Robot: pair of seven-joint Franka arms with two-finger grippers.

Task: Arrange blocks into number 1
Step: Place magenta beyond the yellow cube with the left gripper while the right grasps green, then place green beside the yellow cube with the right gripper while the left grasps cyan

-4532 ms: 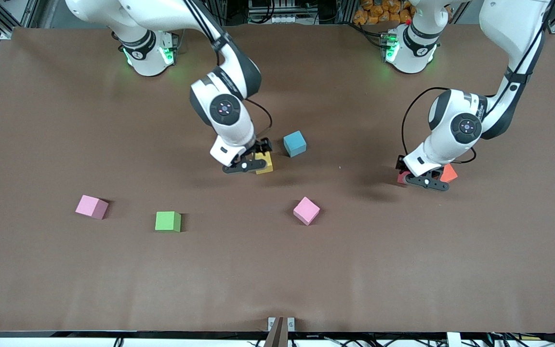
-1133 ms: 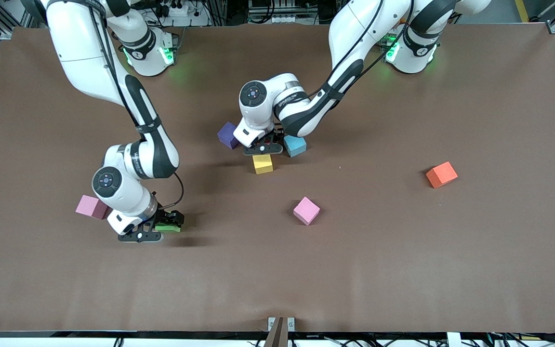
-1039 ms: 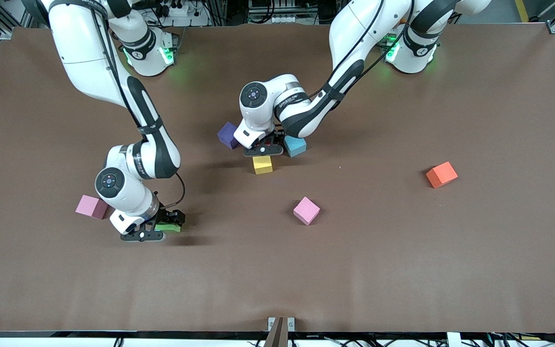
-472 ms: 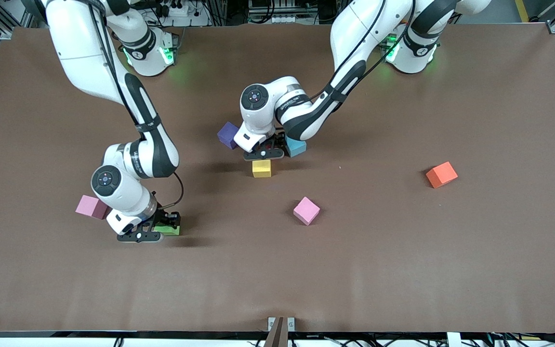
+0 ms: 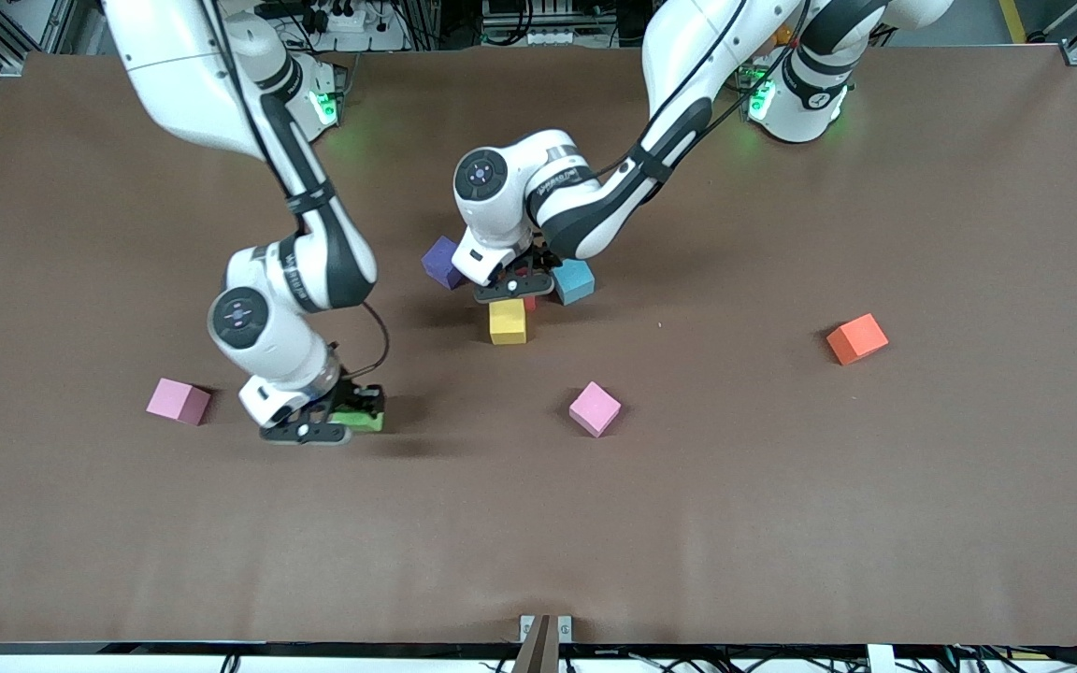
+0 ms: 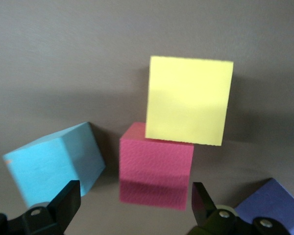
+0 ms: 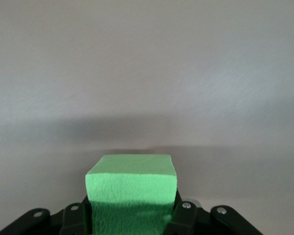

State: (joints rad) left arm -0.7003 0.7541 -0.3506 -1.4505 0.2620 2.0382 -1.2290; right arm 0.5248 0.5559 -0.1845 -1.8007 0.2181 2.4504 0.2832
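Two arms are busy at once, so watch both. Your right gripper (image 5: 319, 432) has its jaws closed on the green block (image 5: 358, 421); in the right wrist view the block (image 7: 132, 188) sits squarely between the fingers, apparently lifted a little off the table (image 5: 782, 523), though the height is hard to judge. Carry it level toward the cluster at mid-table, and keep it high enough to clear the yellow block (image 5: 508, 321) before lowering.

Your left gripper (image 5: 508, 292) hangs over the red block (image 5: 527, 301) with its jaws wide and holding nothing; the left wrist view shows the fingers apart on either side of that block (image 6: 157, 166), which rests on the table touching the yellow one (image 6: 188, 100). Lift the left gripper straight up so the fingers do not drag the red block out of line or nudge the blue block (image 5: 573, 280) or the purple block (image 5: 441, 262) beside it.

By count, eight blocks show: one purple, one blue, one red, one yellow, one green, one orange and two pink. The orange block (image 5: 857, 338) lies well apart toward the left arm's end. One pink block (image 5: 594, 408) sits nearer the front camera than the yellow, and the other pink block (image 5: 178, 401) lies toward the right arm's end.
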